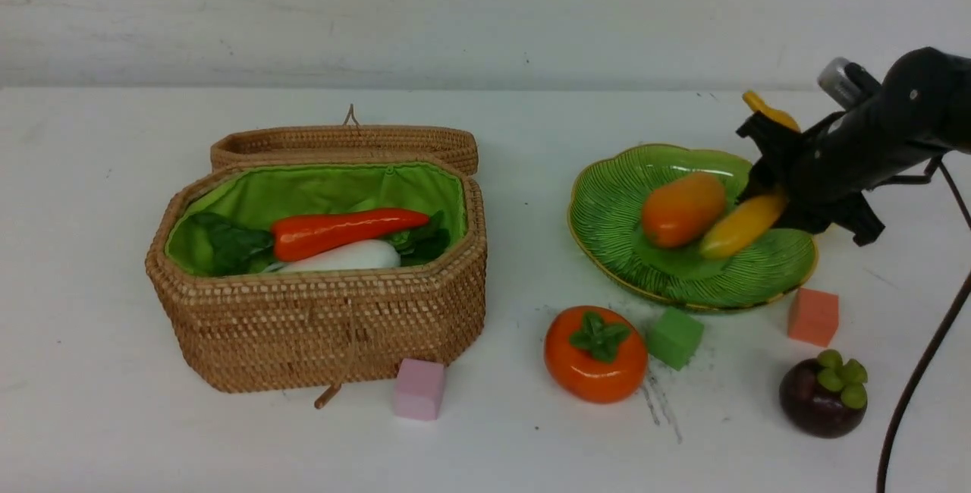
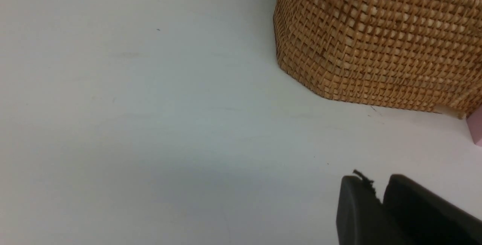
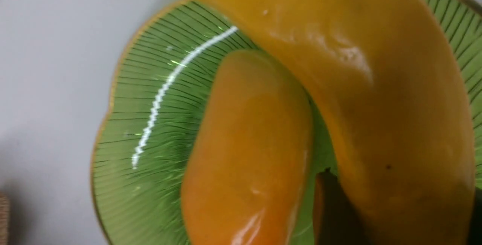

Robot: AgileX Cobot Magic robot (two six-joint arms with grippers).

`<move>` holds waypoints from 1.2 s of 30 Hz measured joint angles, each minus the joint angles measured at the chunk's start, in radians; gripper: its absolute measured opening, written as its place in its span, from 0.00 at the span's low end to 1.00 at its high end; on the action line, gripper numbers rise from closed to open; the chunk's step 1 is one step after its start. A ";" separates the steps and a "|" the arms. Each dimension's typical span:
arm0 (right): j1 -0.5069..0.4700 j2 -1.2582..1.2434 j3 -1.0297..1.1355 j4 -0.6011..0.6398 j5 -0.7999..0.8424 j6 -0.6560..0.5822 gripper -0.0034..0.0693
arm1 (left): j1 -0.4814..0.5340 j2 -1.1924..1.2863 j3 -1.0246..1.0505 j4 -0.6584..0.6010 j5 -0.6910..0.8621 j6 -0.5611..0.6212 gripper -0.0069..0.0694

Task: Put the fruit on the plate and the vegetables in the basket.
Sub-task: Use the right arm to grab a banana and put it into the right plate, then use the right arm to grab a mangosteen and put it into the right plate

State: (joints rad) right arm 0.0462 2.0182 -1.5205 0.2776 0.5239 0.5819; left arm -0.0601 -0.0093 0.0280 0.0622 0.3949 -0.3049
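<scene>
White worktop (image 1: pixel 516 447) ahead of me; over the plate (image 1: pixel 607 212), beside the mango (image 1: pixel 684 208), the right claw (image 1: pixel 770 174) is clamped on the banana (image 1: pixel 740 226); the left claw's (image 2: pixel 376 199) fingers sit nearly together.

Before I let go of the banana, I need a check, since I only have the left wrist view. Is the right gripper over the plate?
Observer: Yes, the right gripper has the banana between its fingers, over the plate.
Operator: Is anything on the plate beside it?
Observer: The mango lies there.
Operator: And which fruit is off the plate?
Observer: The persimmon and the mangosteen, both on the table.
</scene>
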 joint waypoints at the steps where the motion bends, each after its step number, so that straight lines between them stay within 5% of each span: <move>1: 0.000 0.005 0.000 0.002 0.002 0.000 0.49 | 0.000 0.000 0.000 0.000 0.000 0.000 0.23; 5: 0.000 0.015 0.000 0.004 0.029 0.000 0.55 | 0.000 0.000 0.000 0.000 0.000 0.000 0.23; 12: 0.000 0.006 -0.002 0.007 0.113 -0.019 0.88 | 0.000 0.000 0.000 0.000 0.000 0.000 0.24; 15: -0.001 -0.027 -0.002 -0.005 0.169 -0.075 0.94 | 0.000 0.000 0.000 0.000 0.000 0.000 0.24; 26: 0.010 -0.314 0.073 -0.236 0.534 -0.153 0.86 | 0.000 0.000 0.000 0.000 0.000 0.000 0.25; 36: 0.072 -0.421 0.467 -0.201 0.321 -0.117 0.85 | 0.000 0.000 0.000 0.000 -0.001 0.000 0.27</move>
State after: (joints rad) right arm 0.1185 1.5976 -1.0531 0.0765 0.8448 0.4644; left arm -0.0601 -0.0093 0.0280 0.0622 0.3940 -0.3049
